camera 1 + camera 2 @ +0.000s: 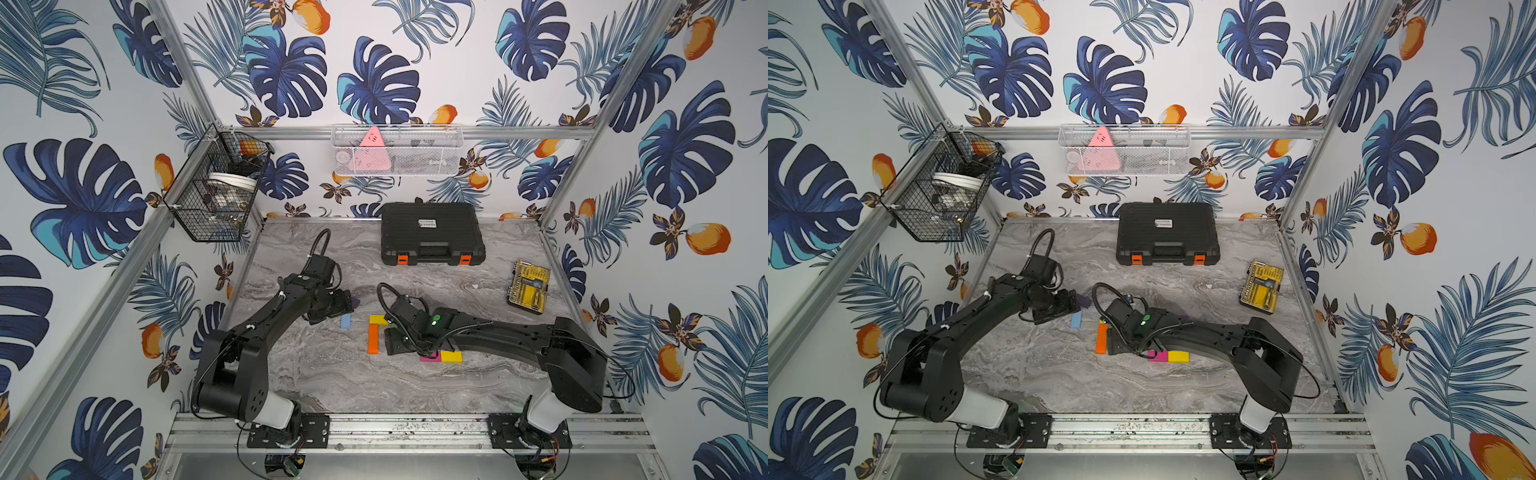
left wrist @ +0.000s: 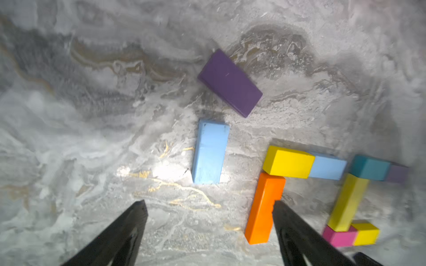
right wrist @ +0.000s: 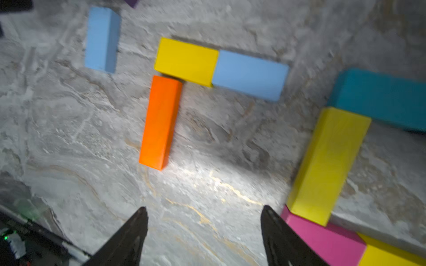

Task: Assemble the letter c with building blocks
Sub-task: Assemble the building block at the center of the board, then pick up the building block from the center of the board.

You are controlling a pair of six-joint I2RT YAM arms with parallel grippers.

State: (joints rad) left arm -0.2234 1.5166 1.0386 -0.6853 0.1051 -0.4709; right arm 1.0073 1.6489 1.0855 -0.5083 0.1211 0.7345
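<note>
Right wrist | right tool (image 3: pixel 204 207) spread, empty, low over table (image 3: pixel 69 138) | orange block (image 3: pixel 160 122) near

A big black case (image 1: pixel 432 232) sits far past the right gripper (image 3: pixel 204 210). A yellow bit box (image 1: pixel 528 286) lies well off to its right. A black basket (image 1: pixel 199 220) and a white basket (image 1: pixel 428 164) hang up high, far from it.

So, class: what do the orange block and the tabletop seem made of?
Long orange rectangular block: likely painted wood, given its matte, even colour and crisp square edges; plastic possible. Grey veined tabletop: marble-look surface, swirled veins, slight sheen; real stone or print, unclear.
</note>
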